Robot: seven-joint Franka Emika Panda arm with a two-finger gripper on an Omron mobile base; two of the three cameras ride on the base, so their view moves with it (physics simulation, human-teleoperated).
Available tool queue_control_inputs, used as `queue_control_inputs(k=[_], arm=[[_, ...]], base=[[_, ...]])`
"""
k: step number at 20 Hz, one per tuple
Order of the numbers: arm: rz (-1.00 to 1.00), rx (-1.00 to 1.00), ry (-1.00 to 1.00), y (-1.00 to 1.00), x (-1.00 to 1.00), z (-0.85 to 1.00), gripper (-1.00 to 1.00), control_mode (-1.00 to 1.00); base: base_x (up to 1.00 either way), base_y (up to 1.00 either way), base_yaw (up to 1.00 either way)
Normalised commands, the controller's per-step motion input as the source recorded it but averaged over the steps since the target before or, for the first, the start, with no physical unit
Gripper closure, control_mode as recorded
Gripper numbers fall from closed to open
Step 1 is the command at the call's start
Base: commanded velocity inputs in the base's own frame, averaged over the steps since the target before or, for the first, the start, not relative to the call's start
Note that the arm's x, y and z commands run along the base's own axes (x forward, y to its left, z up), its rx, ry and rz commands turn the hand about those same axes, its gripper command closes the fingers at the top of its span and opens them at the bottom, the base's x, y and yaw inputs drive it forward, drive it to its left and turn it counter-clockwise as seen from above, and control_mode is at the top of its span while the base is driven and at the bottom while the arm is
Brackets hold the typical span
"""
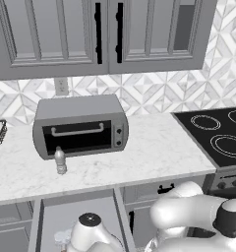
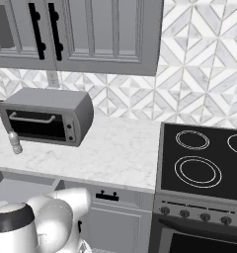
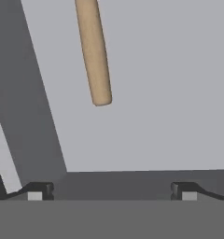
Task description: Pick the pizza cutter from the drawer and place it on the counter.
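Low over the drawer (image 3: 156, 93), the gripper (image 3: 112, 192) hangs with its two dark finger tips spread wide apart and nothing between them. Ahead of the tips, on the flat grey drawer floor, lies the pizza cutter (image 3: 93, 51); its tan wooden handle is what shows, rounded end toward the gripper, apart from both tips, the blade end running out of the hand view at the top. A raised grey side rail (image 3: 25, 107) slants beside it. From the left base view the drawer stands pulled out under the counter (image 1: 154, 152), with the white arm bent down into it. On the marble stand a grey toaster oven (image 1: 79, 126) and, just in front of it, a small shaker bottle (image 1: 60, 161). A black stovetop (image 2: 204, 160) adjoins the counter, and grey cabinets (image 1: 98, 34) hang above.
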Motion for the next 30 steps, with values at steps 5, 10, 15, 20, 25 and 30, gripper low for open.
queue_control_inputs(k=[5,10,15,20,25,30], arm=[[-0.06,-0.05,0.0,0.0,1.0,0.11,-1.0,-1.0],[0.0,-0.24,0.06,0.0,0.69,0.01,-1.0,-1.0],[0.0,-0.29,0.14,0.32,0.26,-0.23,-1.0,-1.0],[0.01,-0.16,0.08,0.35,0.0,-0.33,-1.0,-1.0],[0.03,-0.09,0.01,0.13,0.0,-0.41,-1.0,-1.0],[0.04,-0.04,0.0,0.04,0.0,-0.54,-1.0,-1.0]], base=[[0.0,0.0,0.0],[0.0,0.0,0.0],[0.0,0.0,0.0],[0.0,0.0,0.0],[0.0,0.0,0.0],[0.0,0.0,0.0]])
